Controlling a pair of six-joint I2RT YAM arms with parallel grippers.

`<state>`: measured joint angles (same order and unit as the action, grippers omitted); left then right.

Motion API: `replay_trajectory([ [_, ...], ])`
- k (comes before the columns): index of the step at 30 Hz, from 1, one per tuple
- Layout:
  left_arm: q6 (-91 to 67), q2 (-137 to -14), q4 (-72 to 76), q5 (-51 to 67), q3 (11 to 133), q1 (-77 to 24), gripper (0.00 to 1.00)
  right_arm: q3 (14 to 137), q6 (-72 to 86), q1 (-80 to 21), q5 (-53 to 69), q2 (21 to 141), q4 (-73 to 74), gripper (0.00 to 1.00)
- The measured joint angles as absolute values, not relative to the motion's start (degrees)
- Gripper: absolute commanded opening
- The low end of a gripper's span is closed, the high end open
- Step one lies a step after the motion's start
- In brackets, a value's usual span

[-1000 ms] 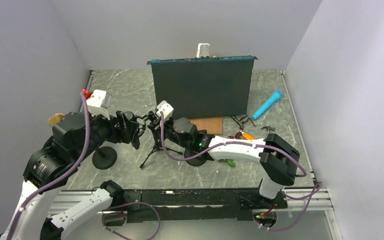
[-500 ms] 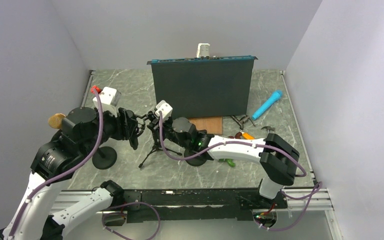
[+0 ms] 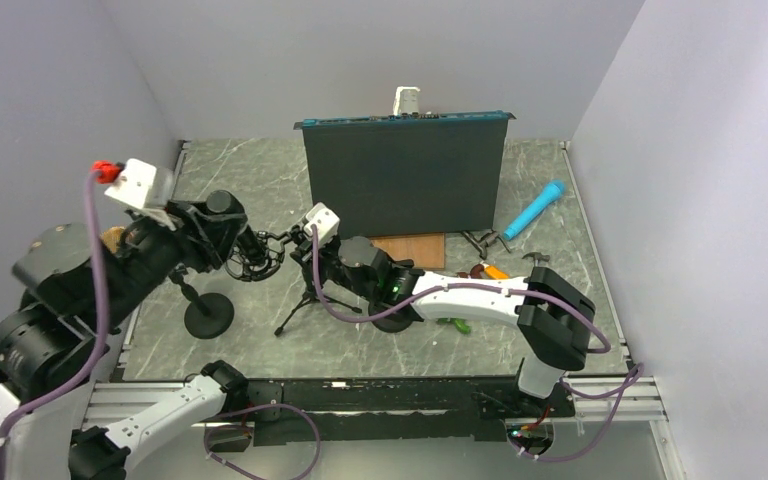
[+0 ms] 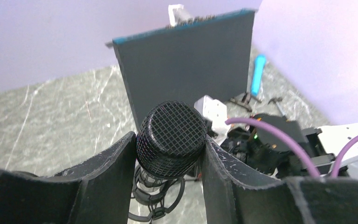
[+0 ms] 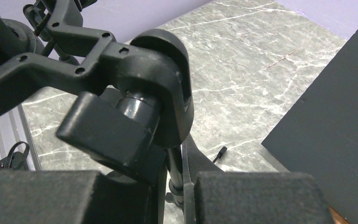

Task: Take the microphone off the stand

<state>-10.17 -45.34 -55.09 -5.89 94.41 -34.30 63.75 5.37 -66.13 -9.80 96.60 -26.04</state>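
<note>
The black microphone (image 4: 171,135) with a mesh head sits between my left gripper's (image 4: 168,140) two fingers, which are shut on the head. Its lower body runs down into the black ring mount (image 4: 156,198) of the tripod stand (image 3: 305,300). In the top view the left gripper (image 3: 248,256) is at the mount, left of the stand. My right gripper (image 5: 176,163) is shut on the stand's thin pole (image 5: 175,168), just below the black knob joint (image 5: 135,112). In the top view the right gripper (image 3: 313,262) reaches in from the right.
A dark upright board (image 3: 405,175) stands behind the stand. A second stand with a round black base (image 3: 208,315) is on the left. A blue marker (image 3: 535,210), a wooden plate (image 3: 412,250), pliers (image 3: 485,242) and small orange and green items lie to the right.
My left arm has swung up and to the left, its wrist rising, while its fingers stay on the microphone. The right gripper has kept its hold on the stand pole.
</note>
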Motion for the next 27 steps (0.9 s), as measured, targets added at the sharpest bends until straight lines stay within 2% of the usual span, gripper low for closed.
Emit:
replay_trajectory([
  [8, -8.82, -47.13, -53.58, -5.93, 107.53, -34.3, 0.0, 64.34, 4.75, -66.81, -10.22, 97.23, -25.89, 0.17],
  [10, -8.58, -47.99, -52.86, -5.89, 111.26, -34.3, 0.0, 64.49, 4.62, -66.92, -10.24, 97.32, -25.78, 0.24],
  [14, -8.64, -48.07, -50.96, -5.89, 114.83, -34.3, 0.0, 64.53, 6.66, -67.09, -10.22, 97.73, -21.87, 0.49],
  [16, -9.06, -47.64, -50.09, -5.8, 114.74, -34.3, 0.0, 64.53, 7.4, -67.29, -10.15, 98.19, -19.09, 0.61],
  [19, -10.48, -47.09, -49.36, -5.21, 113.25, -34.3, 0.0, 64.55, 7.99, -67.72, -9.93, 97.82, -17.02, 0.72],
  [27, -15.94, -45.21, -47.64, -2.7, 101.93, -34.3, 0.0, 64.53, 7.49, -68.1, -9.96, 89.58, -9.41, 0.91],
])
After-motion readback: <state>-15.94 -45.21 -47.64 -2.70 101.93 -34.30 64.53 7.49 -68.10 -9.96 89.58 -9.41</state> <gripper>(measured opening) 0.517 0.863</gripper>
